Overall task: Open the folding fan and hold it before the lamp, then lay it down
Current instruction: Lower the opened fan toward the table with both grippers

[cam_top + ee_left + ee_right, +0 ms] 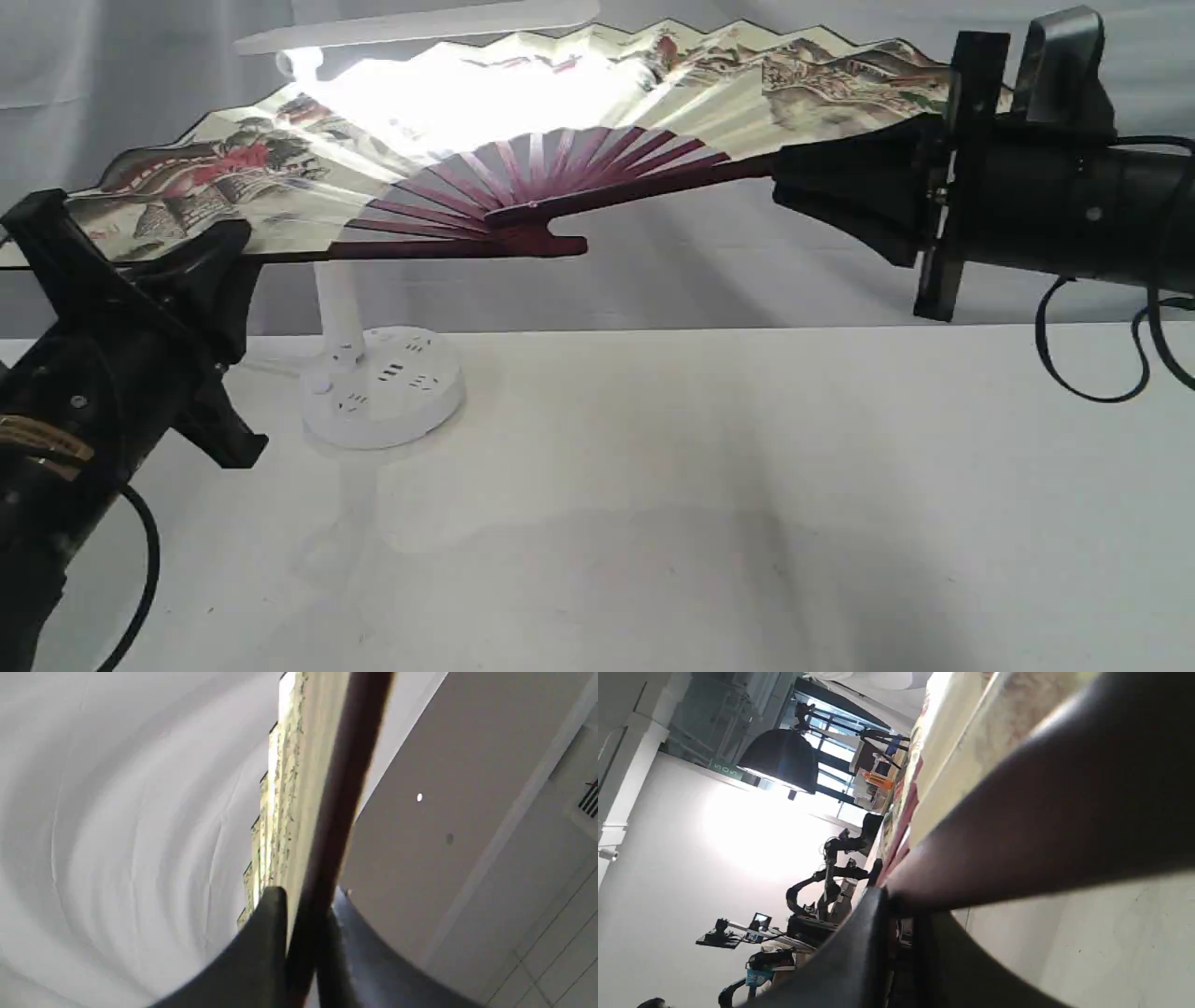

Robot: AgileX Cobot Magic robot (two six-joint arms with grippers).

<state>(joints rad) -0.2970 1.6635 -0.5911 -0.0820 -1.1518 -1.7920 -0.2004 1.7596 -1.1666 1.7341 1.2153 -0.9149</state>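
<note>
- The left gripper (pixel 306 900) and right gripper (pixel 784 182) each clamp 1 outer rib of the spread folding fan (pixel 728 93).
- Hold it level, screening the lamp (pixel 383 392) at 10 o'clock.

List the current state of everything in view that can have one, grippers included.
folding fan: fully spread, held up in the air in front of the lamp
lamp: switched on, upright, its light glowing through the fan's paper
left gripper: shut on the fan's left outer rib
right gripper: shut on the fan's right outer rib
</note>
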